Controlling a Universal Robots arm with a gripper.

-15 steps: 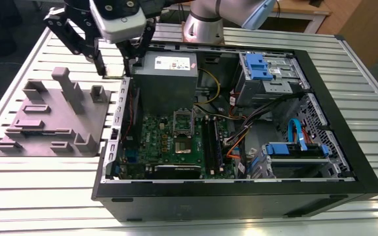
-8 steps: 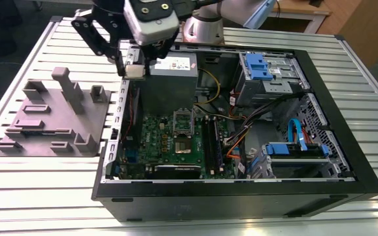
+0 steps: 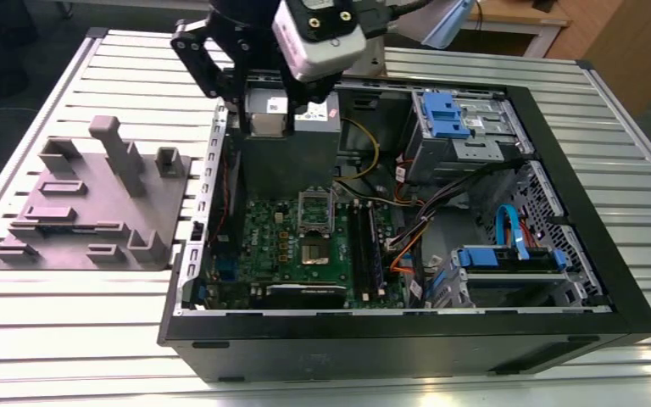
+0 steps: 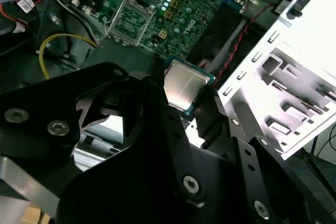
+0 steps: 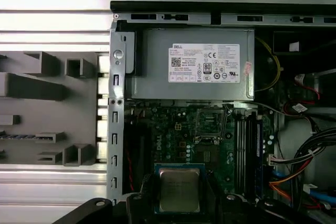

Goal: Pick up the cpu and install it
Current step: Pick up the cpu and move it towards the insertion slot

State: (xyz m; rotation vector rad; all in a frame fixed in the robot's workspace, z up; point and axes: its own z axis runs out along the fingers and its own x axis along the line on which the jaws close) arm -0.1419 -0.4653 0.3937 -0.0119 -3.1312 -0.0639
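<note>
The gripper (image 5: 179, 199) pinches the cpu (image 5: 179, 188) by two opposite edges, its metal top showing in both wrist views. The socket frame (image 5: 212, 124) stands open, well apart from the cpu. In the exterior view the gripper hangs above the power supply (image 3: 289, 151), well away from the frame, so the frame seems to lie below and past that box.

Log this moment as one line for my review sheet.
gripper: shut on cpu | position: raised over the open case | socket: empty | install: not yet done
</note>
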